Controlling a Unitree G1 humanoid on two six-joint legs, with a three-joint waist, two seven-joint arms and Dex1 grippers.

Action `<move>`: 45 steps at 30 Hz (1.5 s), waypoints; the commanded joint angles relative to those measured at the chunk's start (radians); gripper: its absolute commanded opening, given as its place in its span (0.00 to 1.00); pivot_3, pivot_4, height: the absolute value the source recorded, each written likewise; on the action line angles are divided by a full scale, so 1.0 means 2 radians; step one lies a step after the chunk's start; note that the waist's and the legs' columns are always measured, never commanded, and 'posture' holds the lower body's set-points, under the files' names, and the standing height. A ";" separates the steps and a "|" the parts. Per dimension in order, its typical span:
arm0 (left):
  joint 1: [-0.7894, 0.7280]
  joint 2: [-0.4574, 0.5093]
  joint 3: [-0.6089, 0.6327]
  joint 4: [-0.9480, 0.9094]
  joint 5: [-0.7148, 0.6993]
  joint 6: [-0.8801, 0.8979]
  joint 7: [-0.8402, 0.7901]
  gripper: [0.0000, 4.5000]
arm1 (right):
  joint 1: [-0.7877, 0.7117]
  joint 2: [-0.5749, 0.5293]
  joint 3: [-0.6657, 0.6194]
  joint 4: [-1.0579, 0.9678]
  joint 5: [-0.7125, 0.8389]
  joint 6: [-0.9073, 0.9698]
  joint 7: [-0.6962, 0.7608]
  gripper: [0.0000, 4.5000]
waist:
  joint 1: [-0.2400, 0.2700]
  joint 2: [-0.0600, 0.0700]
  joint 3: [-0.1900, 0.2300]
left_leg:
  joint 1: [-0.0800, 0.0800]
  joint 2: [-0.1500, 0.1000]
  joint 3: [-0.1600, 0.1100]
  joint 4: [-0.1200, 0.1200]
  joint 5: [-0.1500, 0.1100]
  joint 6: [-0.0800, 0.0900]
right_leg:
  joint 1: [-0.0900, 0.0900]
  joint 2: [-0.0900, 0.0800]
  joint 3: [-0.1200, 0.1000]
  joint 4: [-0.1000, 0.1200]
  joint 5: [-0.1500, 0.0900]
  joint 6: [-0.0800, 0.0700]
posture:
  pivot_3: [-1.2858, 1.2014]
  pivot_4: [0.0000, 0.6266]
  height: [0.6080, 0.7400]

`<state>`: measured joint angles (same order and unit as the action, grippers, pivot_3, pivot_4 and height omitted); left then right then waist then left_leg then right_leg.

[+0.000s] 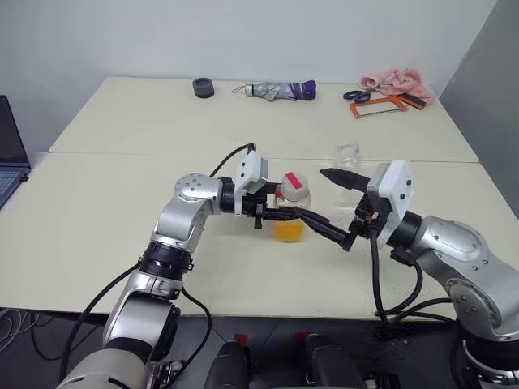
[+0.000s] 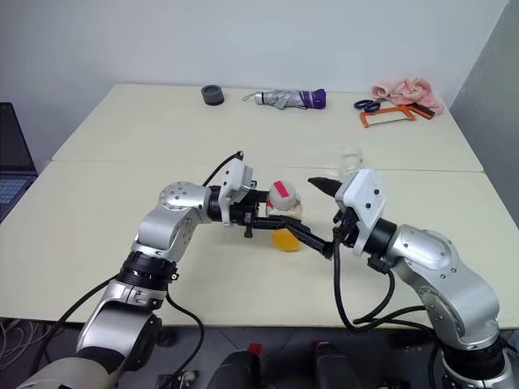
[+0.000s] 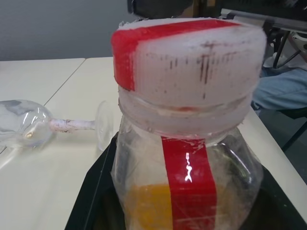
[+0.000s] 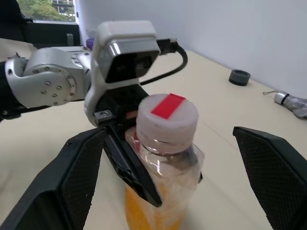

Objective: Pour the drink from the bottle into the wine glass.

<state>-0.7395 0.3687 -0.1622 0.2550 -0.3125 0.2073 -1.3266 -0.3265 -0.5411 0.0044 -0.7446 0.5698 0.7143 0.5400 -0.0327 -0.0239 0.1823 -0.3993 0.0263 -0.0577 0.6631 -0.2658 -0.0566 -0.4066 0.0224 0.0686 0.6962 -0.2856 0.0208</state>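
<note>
My left gripper point(image 1: 288, 213) is shut on the upper body of the bottle point(image 1: 290, 207) and holds it upright just above the table. The bottle is clear plastic with a red label stripe point(image 3: 184, 177) and a red-and-white cap point(image 4: 167, 115). The orange drink point(image 1: 289, 231) fills only its bottom part. My right gripper point(image 4: 165, 133) is open wide, level with the bottle; its fingers point(image 4: 72, 172) stand to either side without touching it. The wine glass point(image 1: 348, 153) is on the table beyond the right gripper. In the left wrist view the wine glass point(image 3: 29, 122) lies on its side.
Along the far table edge lie a black tape roll point(image 1: 203, 87), a folded umbrella point(image 1: 280, 90), scissors point(image 1: 357, 95), an orange hacksaw point(image 1: 381, 105) and a pink cloth point(image 1: 393, 81). A laptop point(image 1: 8, 154) sits at the left edge. A seam point(image 1: 162, 154) joins the two tables.
</note>
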 commanded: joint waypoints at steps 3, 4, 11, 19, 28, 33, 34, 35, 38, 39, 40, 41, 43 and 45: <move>-0.005 0.000 0.004 -0.009 -0.008 -0.011 -0.004 0.40 | -0.045 0.012 0.041 0.006 -0.054 -0.018 -0.035 1.00 | -0.001 0.000 0.000 | 0.000 0.000 0.000 0.000 0.000 0.000 | 0.000 0.000 0.000 0.000 0.000 0.000 | 0.52 0.24 1.00; -0.006 0.000 0.004 -0.008 -0.008 -0.011 -0.005 0.40 | -0.050 0.014 0.047 0.011 -0.061 -0.021 -0.037 1.00 | -0.001 0.000 0.000 | 0.000 0.000 0.000 0.000 0.000 0.000 | 0.000 0.000 0.000 0.000 0.000 0.000 | 0.52 0.24 1.00; -0.009 -0.002 0.004 -0.005 -0.007 -0.013 -0.006 0.40 | -0.068 0.024 0.076 0.035 -0.105 -0.044 -0.039 1.00 | 0.000 0.000 0.000 | 0.000 0.000 0.000 0.000 0.000 0.000 | 0.000 0.000 0.000 0.000 0.000 0.000 | 0.52 0.24 1.00; -0.005 0.000 0.004 -0.009 -0.007 -0.011 -0.006 0.40 | -0.061 0.031 0.065 0.040 -0.111 -0.043 -0.040 1.00 | 0.000 0.000 0.000 | 0.000 0.000 0.000 0.000 0.000 0.000 | 0.000 0.000 0.000 0.000 0.000 0.000 | 0.52 0.24 1.00; -0.005 0.002 0.004 -0.008 -0.007 -0.011 -0.008 0.40 | -0.047 0.028 0.045 0.034 -0.105 -0.028 -0.045 1.00 | 0.000 0.000 0.000 | 0.000 0.000 0.000 0.000 0.000 0.000 | 0.000 0.000 0.000 0.000 0.000 0.000 | 0.52 0.24 1.00; -0.005 0.002 0.004 -0.006 -0.007 -0.012 -0.008 0.40 | -0.043 0.026 0.035 0.030 -0.098 -0.021 -0.047 1.00 | 0.000 0.000 0.000 | 0.000 0.000 0.000 0.000 0.000 0.000 | 0.000 0.000 0.000 0.000 0.000 0.000 | 0.52 0.24 1.00; -0.005 0.002 0.004 -0.006 -0.006 -0.012 -0.008 0.40 | -0.042 0.025 0.034 0.029 -0.096 -0.019 -0.047 1.00 | 0.000 0.000 0.000 | 0.000 0.000 0.000 0.000 0.000 0.000 | 0.000 0.000 0.000 0.000 0.000 0.000 | 0.52 0.24 1.00; -0.005 0.002 0.004 -0.006 -0.006 -0.013 -0.009 0.40 | -0.042 0.025 0.033 0.028 -0.095 -0.018 -0.047 1.00 | 0.000 0.000 0.000 | 0.000 0.000 0.000 0.000 0.000 0.000 | 0.000 0.000 0.000 0.000 0.000 0.000 | 0.52 0.24 1.00; -0.004 0.002 0.004 -0.007 -0.006 -0.012 -0.007 0.40 | -0.039 0.024 0.028 0.025 -0.089 -0.015 -0.045 1.00 | 0.000 0.000 0.000 | 0.000 0.000 0.000 0.000 0.000 0.000 | 0.000 0.000 0.000 0.000 0.000 0.000 | 0.52 0.24 1.00; -0.004 0.002 0.004 -0.008 -0.006 -0.012 -0.007 0.40 | -0.038 0.023 0.027 0.023 -0.088 -0.014 -0.044 1.00 | 0.000 0.000 0.000 | 0.000 0.000 0.000 0.000 0.000 0.000 | 0.000 0.000 0.000 0.000 0.000 0.000 | 0.52 0.24 1.00; -0.004 0.002 0.004 -0.008 -0.006 -0.012 -0.007 0.40 | -0.037 0.022 0.025 0.022 -0.086 -0.014 -0.044 1.00 | 0.000 0.000 0.000 | 0.000 0.000 0.000 0.000 0.000 0.000 | 0.000 0.000 0.000 0.000 0.000 0.000 | 0.52 0.24 1.00; -0.003 0.002 0.004 -0.008 -0.006 -0.012 -0.006 0.40 | -0.037 0.022 0.023 0.021 -0.083 -0.013 -0.043 1.00 | 0.000 0.000 0.000 | 0.000 0.000 0.000 0.000 0.000 0.000 | 0.000 0.000 0.000 0.000 0.000 0.000 | 0.52 0.24 1.00; -0.003 0.002 0.004 -0.008 -0.007 -0.012 -0.006 0.40 | -0.036 0.020 0.021 0.020 -0.080 -0.011 -0.044 1.00 | 0.000 0.000 0.000 | 0.000 0.000 0.000 0.000 0.000 0.000 | 0.000 0.000 0.000 0.000 0.000 0.000 | 0.52 0.24 1.00; -0.003 0.002 0.004 -0.008 -0.007 -0.011 -0.006 0.40 | -0.035 0.018 0.020 0.019 -0.077 -0.010 -0.044 1.00 | 0.000 0.000 0.000 | 0.000 0.000 0.000 0.000 0.000 0.000 | 0.000 0.000 0.000 0.000 0.000 0.000 | 0.52 0.24 1.00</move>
<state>-0.7395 0.3682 -0.1622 0.2678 -0.3109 0.2056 -1.3326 -0.3987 -0.4953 0.0978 -0.6758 0.4161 0.6962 0.4637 -0.0325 -0.0239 0.1823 -0.3995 0.0263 -0.0578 0.6631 -0.2658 -0.0566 -0.4066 0.0223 0.0686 0.6962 -0.2855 0.0206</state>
